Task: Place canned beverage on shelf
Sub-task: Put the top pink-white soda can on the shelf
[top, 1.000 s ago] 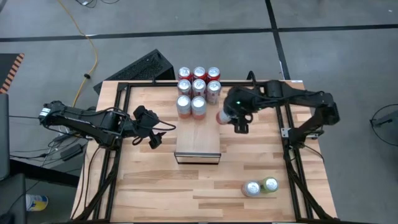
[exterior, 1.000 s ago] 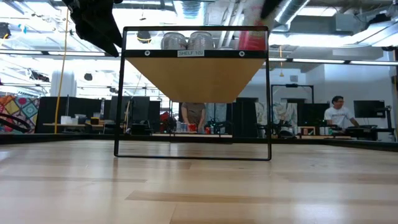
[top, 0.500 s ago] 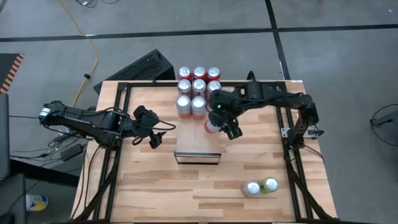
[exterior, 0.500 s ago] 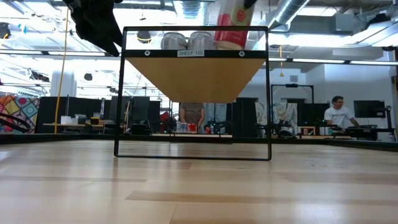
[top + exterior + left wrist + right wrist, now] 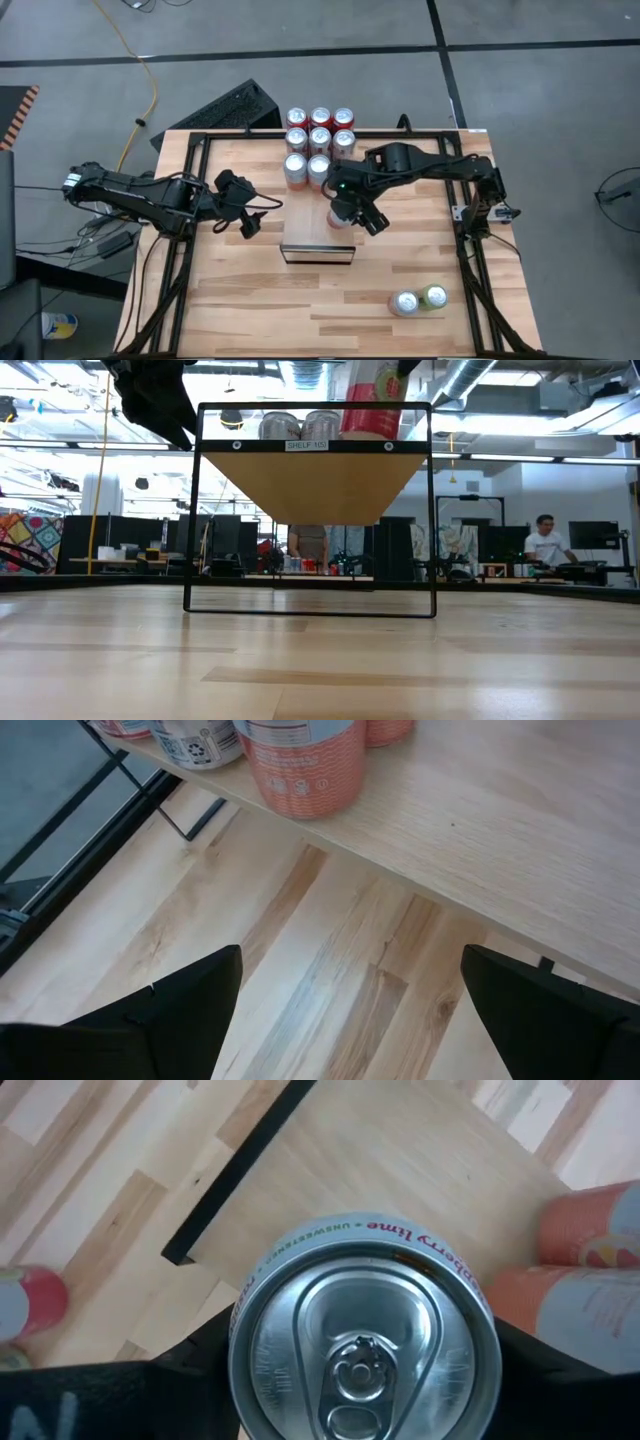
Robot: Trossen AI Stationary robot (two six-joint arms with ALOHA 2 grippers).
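Now, table [image 5: 240, 290]: wide wooden top in a black frame, spread under both arms.
Shelf [image 5: 310, 222]: raised light-wood platform with dark front edge, directly beneath the right gripper; in the low view seen as a black frame with a tan underside [image 5: 310, 485].
Left arm: reaching in from the left side of the table, parked with its gripper close beside the shelf.
Left gripper [image 5: 243, 205]: fingers [image 5: 180, 1010] spread wide, nothing between them, hovering over bare table beside the shelf's left edge.
Right arm: stretched from the right side across to the shelf.
Right gripper [image 5: 350, 208]: clamped around a canned beverage [image 5: 365, 1345], one finger on each side of it, above the right part of the shelf.
Canned beverage, position: upright, silver lid with pull tab facing the wrist camera, pink-red body [image 5: 372, 405]; bottom at about shelf-top level in the low view, contact not discernible.
Stocked cans [image 5: 318, 140]: cluster of eight at the back of the shelf, just behind the right gripper; two silver ones [image 5: 300, 426] visible just beside the held can in the low view.
Loose cans [image 5: 418, 299]: two on the table, well apart from the right gripper, toward the front right.
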